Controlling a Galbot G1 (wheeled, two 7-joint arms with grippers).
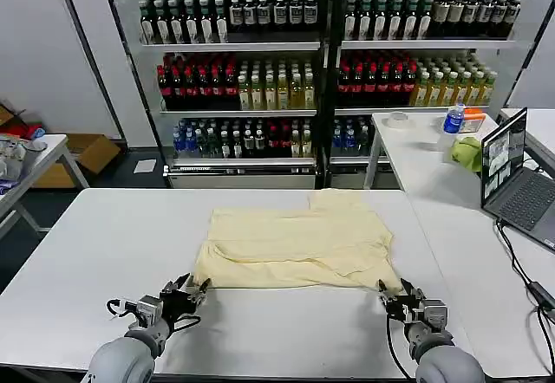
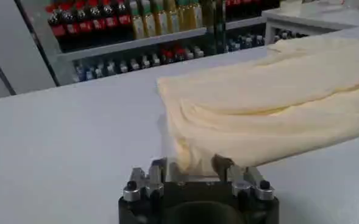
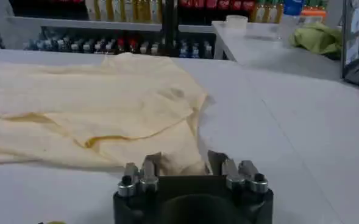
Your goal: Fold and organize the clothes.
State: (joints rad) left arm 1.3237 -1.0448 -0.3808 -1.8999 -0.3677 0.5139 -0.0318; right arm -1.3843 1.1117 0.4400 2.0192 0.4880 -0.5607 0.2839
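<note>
Both grippers, left (image 1: 192,291) and right (image 1: 389,299), sit open at the T-shirt's (image 1: 295,240) near corners; we pinch together, lift evenly, fold away.

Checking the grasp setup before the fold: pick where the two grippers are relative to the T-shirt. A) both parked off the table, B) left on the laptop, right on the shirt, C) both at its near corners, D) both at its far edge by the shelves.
C: in the head view the left gripper and right gripper sit at the near corners of the cream-yellow T-shirt.
</note>
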